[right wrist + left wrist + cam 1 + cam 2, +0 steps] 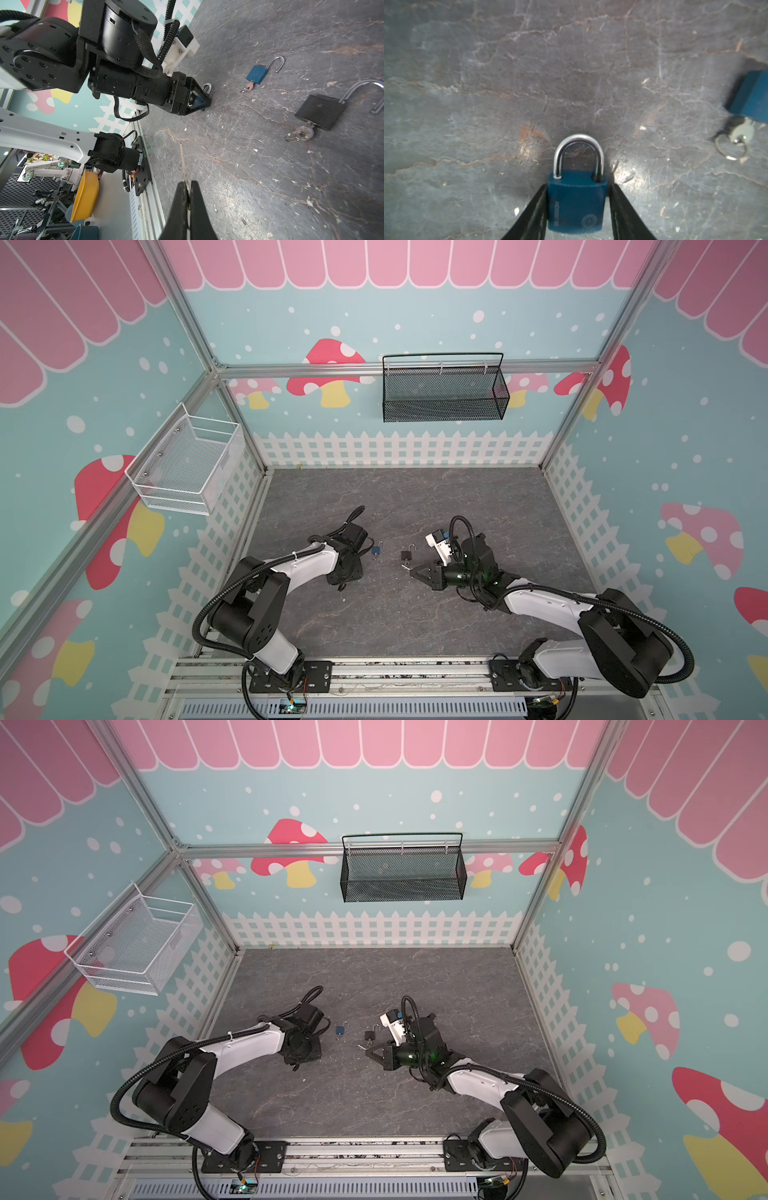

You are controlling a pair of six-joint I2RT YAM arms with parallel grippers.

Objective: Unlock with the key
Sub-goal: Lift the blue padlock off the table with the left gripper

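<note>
Far to the left the white wire basket is hanging on the wall, well above the gray mat. My left arm is reaching in just inside the mat's left edge, with only a narrow strip of floor between it and the fence-printed wall.

My left gripper is angling down toward the mat, and in both top views my own wrist is hiding it. In the left wrist view its fingers are straddling the body of the closed blue padlock, whose shackle is pointing away from my wrist. One finger is looking flush with the lock's side and the other is showing a thin dark line. I cannot tell whether I am squeezing the lock or only bracketing it.

Between my two grippers an open blue padlock is lying with a key in its base; the left wrist view is cutting it off at the frame edge. Just beside it a black padlock is lying with its shackle swung open and a ringed key in its keyhole. Behind both, the mat is stretching open to the back wall under the black mesh basket.

My right gripper is hovering above the mat, just near the black padlock, pressing its fingers together on the key. I am seeing the key edge-on as a thin blade, and the pads are hiding its head. To the right of that arm a broad stretch of mat is running out to the right wall.
</note>
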